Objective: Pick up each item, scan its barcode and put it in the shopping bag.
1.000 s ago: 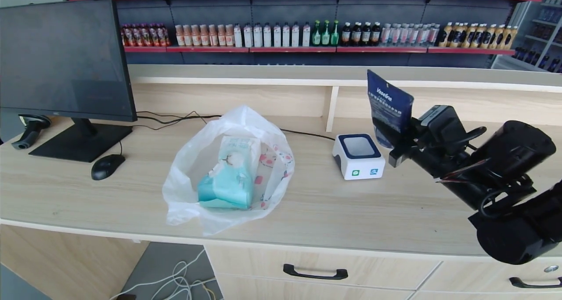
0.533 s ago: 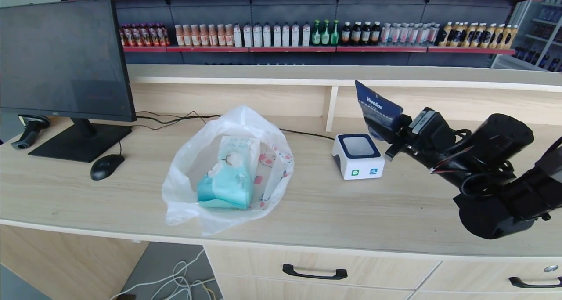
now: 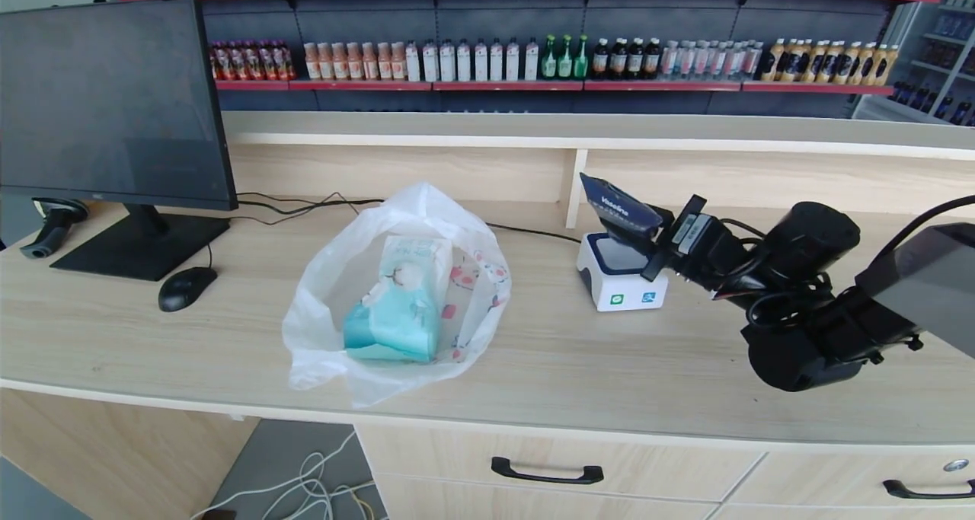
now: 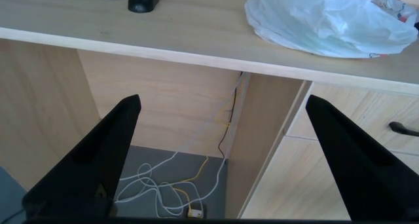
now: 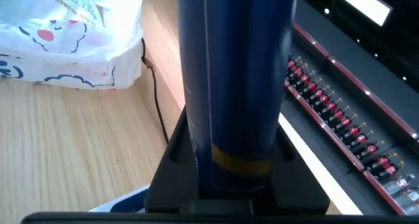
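Across the tabletop (image 3: 609, 368), near the middle: white shopping bag (image 3: 327, 307) with a teal tissue pack (image 3: 396, 307) inside. To its right, tilted just above the small white scanner (image 3: 621, 288): dark blue pouch (image 3: 617, 208), pinched in the right pincer (image 3: 661, 234). Left pincer (image 4: 222, 99) spread wide, below the tabletop's near edge.

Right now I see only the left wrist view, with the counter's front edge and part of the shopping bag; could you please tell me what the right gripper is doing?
Observer: The right gripper is shut on a dark blue pouch, held tilted over the white scanner on the counter.
Operator: Thank you. Is anything inside the shopping bag?
Observer: Yes, a teal tissue pack lies in the shopping bag, which stands open to the scanner's left in the head view.
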{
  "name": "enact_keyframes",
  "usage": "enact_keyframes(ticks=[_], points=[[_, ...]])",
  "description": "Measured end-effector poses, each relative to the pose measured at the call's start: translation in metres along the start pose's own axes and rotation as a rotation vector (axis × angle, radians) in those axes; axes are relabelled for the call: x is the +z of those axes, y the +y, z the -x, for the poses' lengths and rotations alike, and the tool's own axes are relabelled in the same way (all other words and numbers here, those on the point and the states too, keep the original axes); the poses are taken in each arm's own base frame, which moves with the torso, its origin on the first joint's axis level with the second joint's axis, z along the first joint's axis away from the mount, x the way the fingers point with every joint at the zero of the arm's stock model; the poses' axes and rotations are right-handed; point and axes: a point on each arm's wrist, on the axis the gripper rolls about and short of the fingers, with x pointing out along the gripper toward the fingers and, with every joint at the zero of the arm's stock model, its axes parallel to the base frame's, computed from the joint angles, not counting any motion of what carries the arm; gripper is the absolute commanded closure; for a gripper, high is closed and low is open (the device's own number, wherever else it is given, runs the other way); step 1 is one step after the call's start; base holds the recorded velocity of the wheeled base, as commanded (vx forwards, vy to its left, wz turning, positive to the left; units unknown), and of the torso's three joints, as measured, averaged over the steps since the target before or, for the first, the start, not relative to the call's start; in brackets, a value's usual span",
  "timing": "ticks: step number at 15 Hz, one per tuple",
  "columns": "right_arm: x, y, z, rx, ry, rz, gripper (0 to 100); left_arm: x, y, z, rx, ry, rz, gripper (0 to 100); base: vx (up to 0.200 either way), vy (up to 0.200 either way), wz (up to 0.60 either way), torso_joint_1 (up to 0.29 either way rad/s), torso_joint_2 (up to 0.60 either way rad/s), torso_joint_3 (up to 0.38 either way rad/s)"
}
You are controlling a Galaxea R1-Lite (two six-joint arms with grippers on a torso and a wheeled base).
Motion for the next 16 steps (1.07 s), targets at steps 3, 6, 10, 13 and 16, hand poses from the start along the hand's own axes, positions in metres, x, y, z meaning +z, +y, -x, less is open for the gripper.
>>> enact_keyframes(ticks=[3, 6, 10, 13, 16], points=[[-0.008, 0.004, -0.001, 0.007, 0.007, -0.005, 100, 0.000, 0.000, 0.000, 0.000, -0.002, 0.000, 0, 0.000, 0.000, 0.00, 0.000, 0.00, 0.000], [-0.013, 0.005, -0.002, 0.003, 0.010, -0.003, 100, 0.000, 0.000, 0.000, -0.001, -0.002, -0.001, 0, 0.000, 0.000, 0.00, 0.000, 0.00, 0.000], [-0.014, 0.006, -0.003, 0.004, 0.009, -0.002, 100, 0.000, 0.000, 0.000, -0.001, -0.002, -0.001, 0, 0.000, 0.000, 0.00, 0.000, 0.00, 0.000], [-0.015, 0.006, -0.003, 0.004, 0.012, -0.003, 100, 0.000, 0.000, 0.000, -0.001, -0.002, -0.001, 0, 0.000, 0.000, 0.00, 0.000, 0.00, 0.000], [-0.015, 0.006, -0.002, 0.002, 0.014, -0.004, 100, 0.000, 0.000, 0.000, 0.000, 0.000, -0.001, 0, 0.000, 0.000, 0.00, 0.000, 0.00, 0.000]])
